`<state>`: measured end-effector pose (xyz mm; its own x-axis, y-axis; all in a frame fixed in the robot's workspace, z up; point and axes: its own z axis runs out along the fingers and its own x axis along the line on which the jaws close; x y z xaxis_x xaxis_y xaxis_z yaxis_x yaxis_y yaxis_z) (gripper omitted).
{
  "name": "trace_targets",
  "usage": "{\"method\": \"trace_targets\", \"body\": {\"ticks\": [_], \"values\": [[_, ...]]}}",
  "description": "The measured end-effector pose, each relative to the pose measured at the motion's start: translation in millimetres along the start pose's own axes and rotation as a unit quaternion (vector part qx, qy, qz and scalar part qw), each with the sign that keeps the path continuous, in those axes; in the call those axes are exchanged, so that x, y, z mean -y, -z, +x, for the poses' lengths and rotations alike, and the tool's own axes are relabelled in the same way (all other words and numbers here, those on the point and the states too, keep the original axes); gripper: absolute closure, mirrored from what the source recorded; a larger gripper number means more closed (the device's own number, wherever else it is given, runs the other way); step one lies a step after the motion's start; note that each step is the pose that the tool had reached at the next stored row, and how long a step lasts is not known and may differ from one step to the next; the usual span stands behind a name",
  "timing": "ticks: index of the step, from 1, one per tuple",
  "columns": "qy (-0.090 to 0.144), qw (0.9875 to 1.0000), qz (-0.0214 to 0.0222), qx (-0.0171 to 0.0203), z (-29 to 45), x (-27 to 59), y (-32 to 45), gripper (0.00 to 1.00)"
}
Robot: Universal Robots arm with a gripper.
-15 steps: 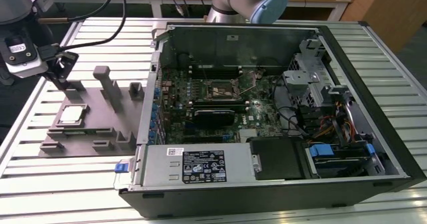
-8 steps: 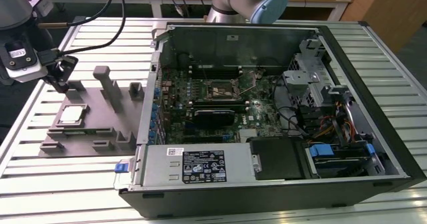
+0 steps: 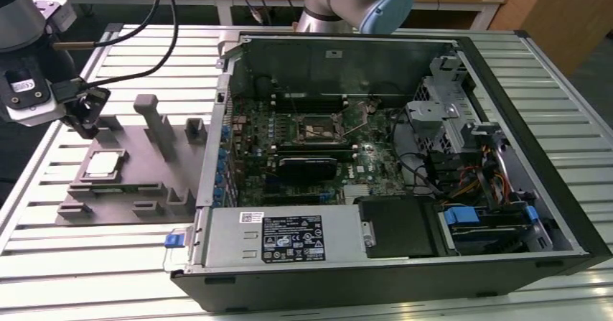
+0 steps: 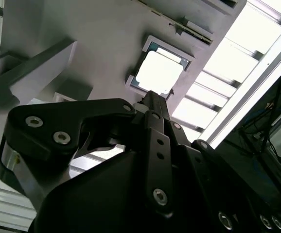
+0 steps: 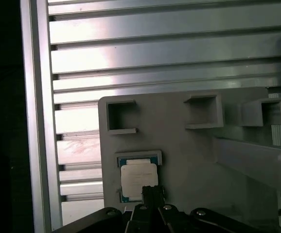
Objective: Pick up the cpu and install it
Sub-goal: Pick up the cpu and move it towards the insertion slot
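The cpu (image 3: 103, 164) is a small square chip with a pale metal top, lying flat in a recess of the grey plastic tray (image 3: 158, 164) at the exterior view's left. My gripper (image 3: 86, 116) hangs just above and behind the tray, apart from the chip. In both wrist views the cpu (image 4: 159, 73) (image 5: 139, 180) lies right past the fingertips (image 4: 152, 99) (image 5: 152, 194), which are closed together with nothing between them. The open motherboard socket (image 3: 316, 128) sits in the middle of the computer case (image 3: 403, 263).
The tray carries upright grey blocks and posts (image 3: 153, 123) close to the chip. The open case has a power supply (image 3: 287, 238), cables and drive bays (image 3: 479, 192). Everything rests on a slatted aluminium table (image 3: 57, 263). A second arm's base (image 3: 354, 1) stands behind the case.
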<state>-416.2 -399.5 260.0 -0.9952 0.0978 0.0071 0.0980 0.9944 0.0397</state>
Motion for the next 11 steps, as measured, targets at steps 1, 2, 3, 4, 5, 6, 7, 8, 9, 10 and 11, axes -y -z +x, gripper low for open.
{"method": "trace_targets", "body": {"ticks": [1, 2, 3, 4, 5, 6, 7, 8, 9, 10, 11], "values": [[0.000, 1.0000, 0.0000, 0.0000, 0.1, 0.5, -1.2, 0.89], [-0.001, 1.0000, 0.0000, 0.0000, 0.2, 0.9, -2.4, 0.89], [-0.001, 1.0000, -0.0001, 0.0001, 0.2, 1.3, -3.8, 0.89], [-0.001, 1.0000, 0.0000, 0.0001, 0.3, 1.7, -5.3, 0.89], [-0.001, 1.0000, 0.0000, 0.0000, 0.4, 2.0, -6.7, 0.89], [-0.001, 1.0000, 0.0000, 0.0000, 0.4, 2.2, -8.1, 0.89], [-0.001, 1.0000, 0.0000, 0.0000, 0.6, 2.4, -9.3, 0.89], [-0.001, 1.0000, 0.0000, 0.0000, 1.0, 2.6, -10.4, 0.89], [-0.001, 1.0000, 0.0000, 0.0000, 1.4, 2.8, -11.6, 0.89], [-0.002, 1.0000, 0.0000, 0.0000, 1.9, 3.0, -12.9, 0.89], [-0.002, 1.0000, 0.0000, 0.0001, 2.4, 3.1, -14.1, 0.89]]}}
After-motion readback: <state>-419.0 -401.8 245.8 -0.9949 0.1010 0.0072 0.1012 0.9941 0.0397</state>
